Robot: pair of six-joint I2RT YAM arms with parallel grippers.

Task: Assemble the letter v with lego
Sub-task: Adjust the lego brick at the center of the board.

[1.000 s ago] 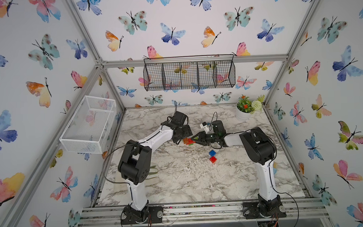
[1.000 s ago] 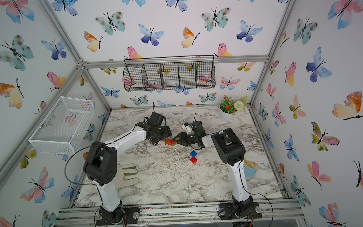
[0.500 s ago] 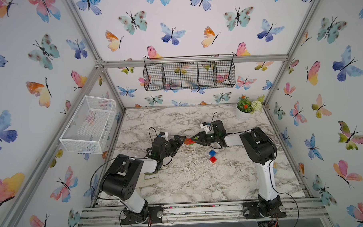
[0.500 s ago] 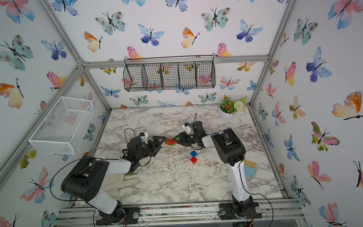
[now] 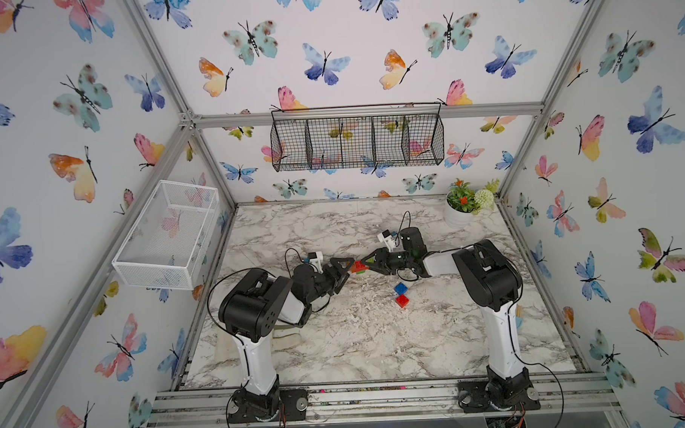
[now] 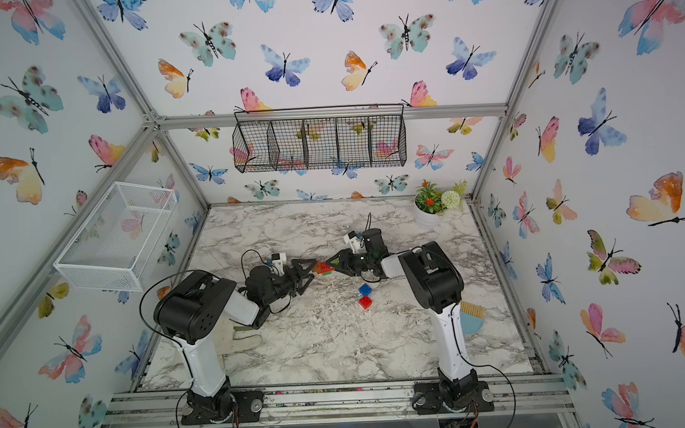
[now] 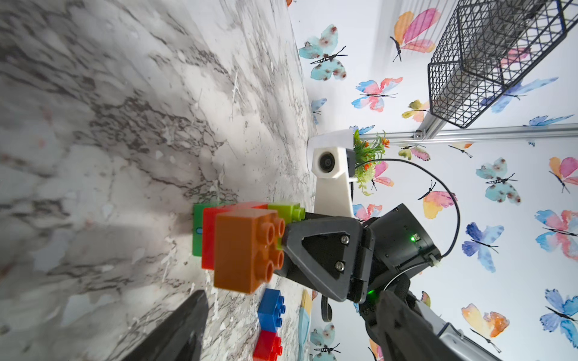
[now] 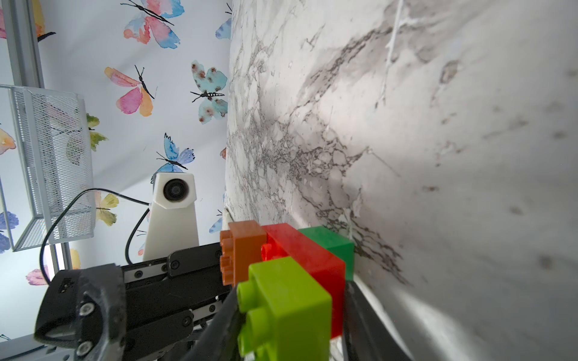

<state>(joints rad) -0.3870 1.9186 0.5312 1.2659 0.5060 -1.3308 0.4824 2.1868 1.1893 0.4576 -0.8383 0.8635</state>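
The lego cluster [image 5: 357, 267] [image 6: 321, 268] hangs just above the marble table, with my right gripper [image 5: 365, 262] [image 8: 291, 318] shut on it. Its orange brick [image 7: 247, 250], long red brick [image 8: 300, 250], dark green brick [image 8: 331, 243] and lime green brick [image 8: 281, 306] are joined. My left gripper [image 5: 346, 272] [image 6: 310, 271] is open and faces the orange end from the left. One of its fingers [image 7: 181, 328] shows beside the brick; I cannot tell whether it touches. A blue brick [image 5: 401, 288] [image 7: 270, 309] and a square red brick [image 5: 402, 300] [image 7: 267, 345] lie loose, touching each other, in front of the right gripper.
A white pot of flowers [image 5: 456, 219] stands at the back right corner. On the left wall hangs a white mesh basket [image 5: 169, 236], and on the back wall a black wire basket [image 5: 356, 138]. A brush [image 6: 472, 316] lies by the right arm and a cloth [image 6: 245, 336] by the left arm.
My left arm has swung from behind the cluster round to its left, and its gripper now points at the orange end. The right gripper and the cluster have stayed put.
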